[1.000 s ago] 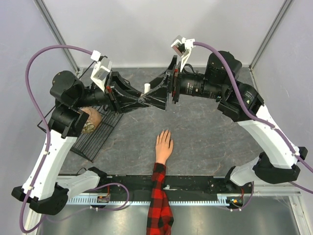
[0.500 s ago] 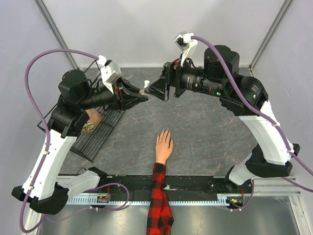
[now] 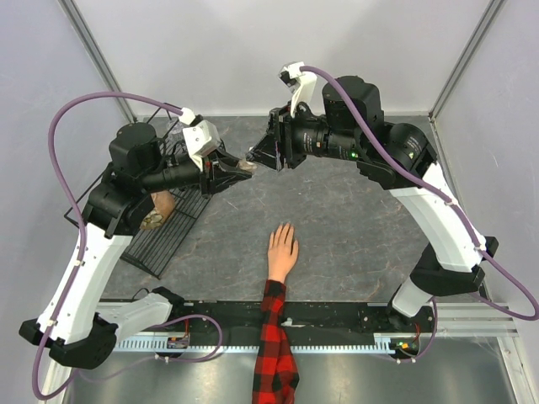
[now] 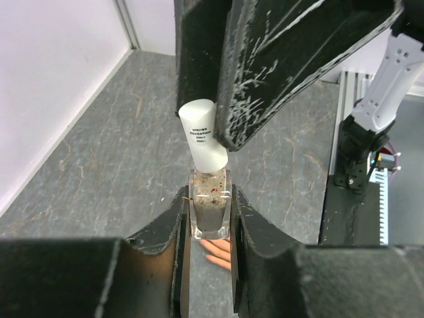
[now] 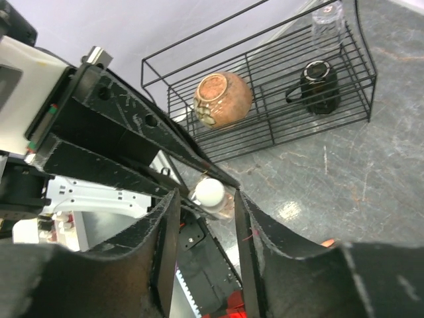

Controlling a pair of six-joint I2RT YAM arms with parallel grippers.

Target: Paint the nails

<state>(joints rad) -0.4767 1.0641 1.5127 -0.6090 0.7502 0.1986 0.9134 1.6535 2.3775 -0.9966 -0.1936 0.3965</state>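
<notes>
A peach mannequin hand [image 3: 282, 248] with a red-and-black plaid sleeve [image 3: 271, 337] lies flat near the table's front middle. Its nails are too small to make out. Above the table's back, my left gripper [image 4: 209, 200] is shut on a clear nail polish bottle [image 4: 210, 209] with a white cap [image 4: 202, 132]. My right gripper [image 5: 206, 196] faces it with a finger on each side of the cap [image 5: 209, 191]; both stand slightly off it, so it is open. From above, both grippers meet at the bottle [image 3: 248, 161].
A black wire rack [image 5: 265, 126] sits at the table's left, holding a brown bowl [image 5: 222, 99], a black mug [image 5: 318, 86] and a clear glass [image 5: 329, 20]. The arm bases and a rail [image 3: 337, 316] run along the near edge.
The right gripper has turned and its jaws have narrowed around the cap. The left arm has turned and shifted while keeping hold of the bottle.
</notes>
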